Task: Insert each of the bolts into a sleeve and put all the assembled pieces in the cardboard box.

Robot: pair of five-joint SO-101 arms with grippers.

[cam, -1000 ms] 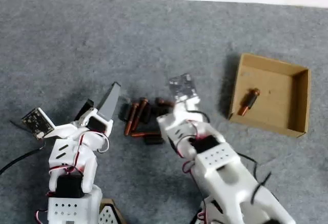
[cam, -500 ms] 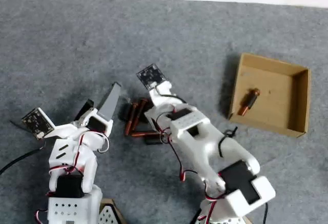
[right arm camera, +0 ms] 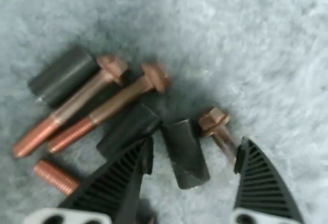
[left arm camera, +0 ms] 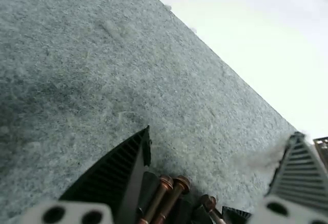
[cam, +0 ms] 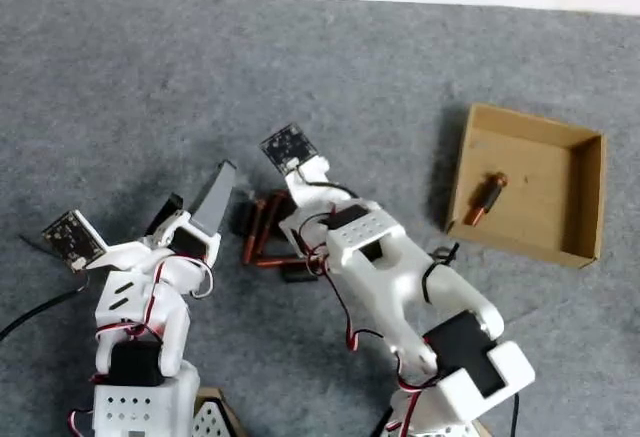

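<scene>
Swung over from the box side, the right gripper now hangs above the loose pile, so a pick looks close. The left gripper has not stirred.

The right jaws stand wide, straddling a stubby, matte black sleeve with a smooth, round barrel. Just inside one finger lies a short bolt, coppery with a hex flanged head. Beyond the jaws, two long bolts lie side by side with ridged threads, among two more dark sleeves.

The left jaws also gape, holding nothing, with bolt heads between them.

Well off to the right gripper's far side sits the cardboard box, stiff and shallow, holding one assembled piece. Everything rests on a fuzzy grey carpet.
</scene>
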